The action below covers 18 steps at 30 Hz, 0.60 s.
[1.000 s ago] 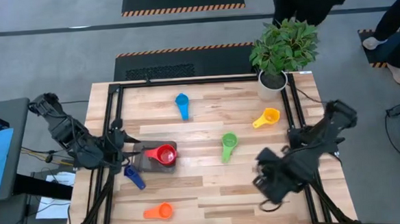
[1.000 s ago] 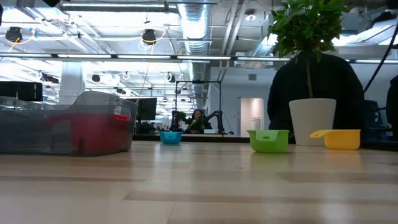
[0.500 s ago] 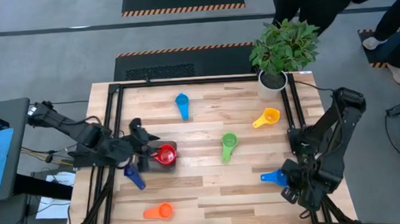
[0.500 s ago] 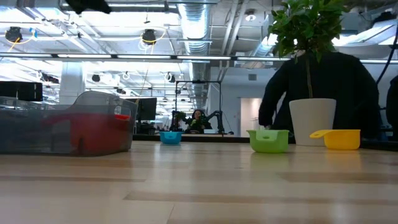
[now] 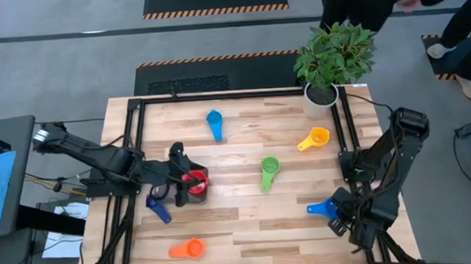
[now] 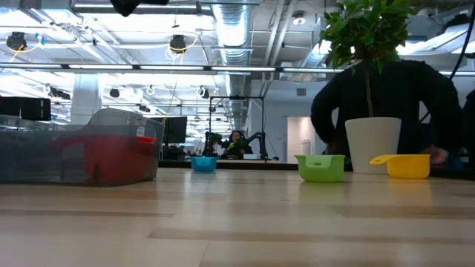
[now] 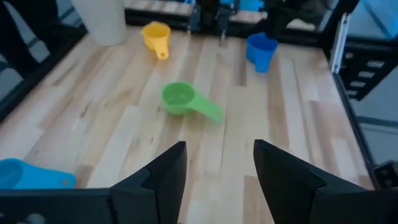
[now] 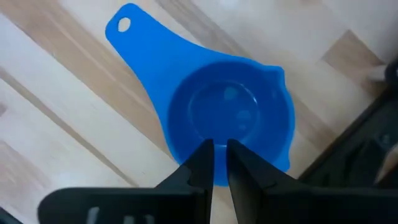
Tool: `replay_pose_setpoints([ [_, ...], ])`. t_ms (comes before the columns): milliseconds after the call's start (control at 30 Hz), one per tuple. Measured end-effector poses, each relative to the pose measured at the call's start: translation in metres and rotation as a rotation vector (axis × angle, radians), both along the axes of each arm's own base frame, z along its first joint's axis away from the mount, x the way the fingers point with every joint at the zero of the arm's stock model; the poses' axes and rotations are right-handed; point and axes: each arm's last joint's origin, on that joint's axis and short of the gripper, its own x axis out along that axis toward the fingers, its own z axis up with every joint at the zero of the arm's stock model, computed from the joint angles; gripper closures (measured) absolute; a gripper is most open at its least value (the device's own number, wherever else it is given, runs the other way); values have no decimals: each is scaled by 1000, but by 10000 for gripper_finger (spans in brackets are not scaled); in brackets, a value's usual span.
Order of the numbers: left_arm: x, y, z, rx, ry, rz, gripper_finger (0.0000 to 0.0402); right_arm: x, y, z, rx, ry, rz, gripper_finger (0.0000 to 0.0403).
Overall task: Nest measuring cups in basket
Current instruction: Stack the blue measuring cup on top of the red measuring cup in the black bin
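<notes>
One basket [image 5: 183, 188] sits at centre-left of the counter [image 5: 249, 228]. Seven cups are counted: red [image 5: 194, 181] inside it, under the open, empty left jaws [image 5: 179, 183]; blue [image 5: 320, 208] at lower right, its bowl under the nearly closed right jaws [image 8: 216, 163].

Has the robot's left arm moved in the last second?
Yes. In the high view its left gripper has reached from the table's edge to above the basket, beside the red cup.

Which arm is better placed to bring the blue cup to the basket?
Right: its gripper is already just above the blue cup. The left gripper, open, hovers at the basket.
</notes>
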Motion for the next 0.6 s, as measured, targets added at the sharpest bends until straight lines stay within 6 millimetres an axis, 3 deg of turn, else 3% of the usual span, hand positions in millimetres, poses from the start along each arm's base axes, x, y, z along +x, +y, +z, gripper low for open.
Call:
replay_pose_setpoints([
  [367, 19, -9, -12, -8, 14, -47, 224, 17, -4, -26, -33, 22, -33, 393],
  [600, 20, -9, -9, -16, -14, -58, 224, 34, 4, -44, 0, 46, 9, 381],
])
